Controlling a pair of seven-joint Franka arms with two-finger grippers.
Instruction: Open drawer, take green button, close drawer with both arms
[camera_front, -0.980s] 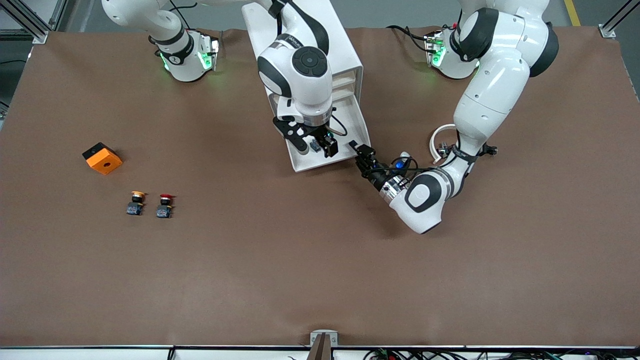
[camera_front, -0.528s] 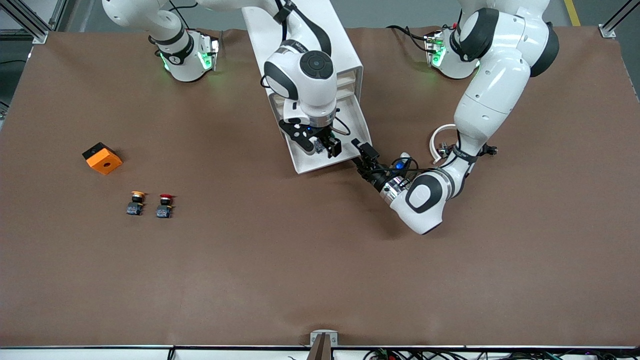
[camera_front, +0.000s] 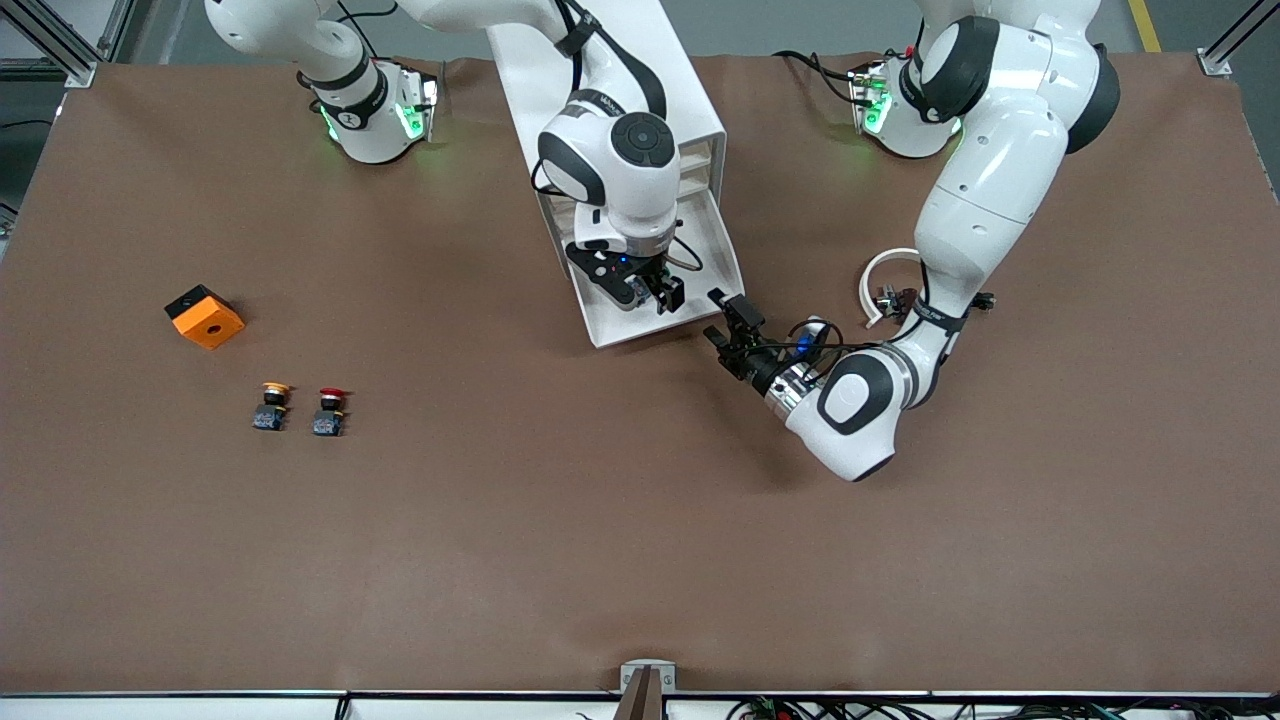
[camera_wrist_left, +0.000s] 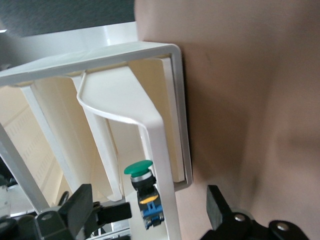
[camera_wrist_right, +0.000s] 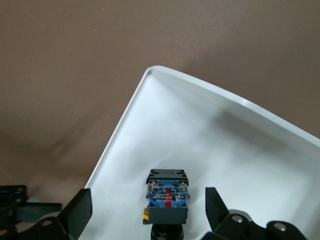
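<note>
The white cabinet (camera_front: 690, 110) has its lowest drawer (camera_front: 600, 325) pulled out toward the front camera. In the tray lies the green-capped button (camera_wrist_left: 142, 172), seen base first in the right wrist view (camera_wrist_right: 167, 197). My right gripper (camera_front: 640, 292) hangs low in the drawer, open, one finger on each side of the button (camera_wrist_right: 147, 210) and neither touching it. My left gripper (camera_front: 718, 316) is open just off the drawer's front corner, toward the left arm's end, with nothing in it (camera_wrist_left: 150, 207). In the front view the right hand mostly hides the button.
An orange block (camera_front: 204, 316) sits toward the right arm's end. Nearer the front camera stand an orange-capped button (camera_front: 271, 405) and a red-capped one (camera_front: 329, 410). A white cable loop (camera_front: 885, 280) lies beside the left forearm.
My left gripper has opened, let go of the drawer's front corner and drawn back slightly. My right gripper has shifted a little deeper into the drawer, over the button.
</note>
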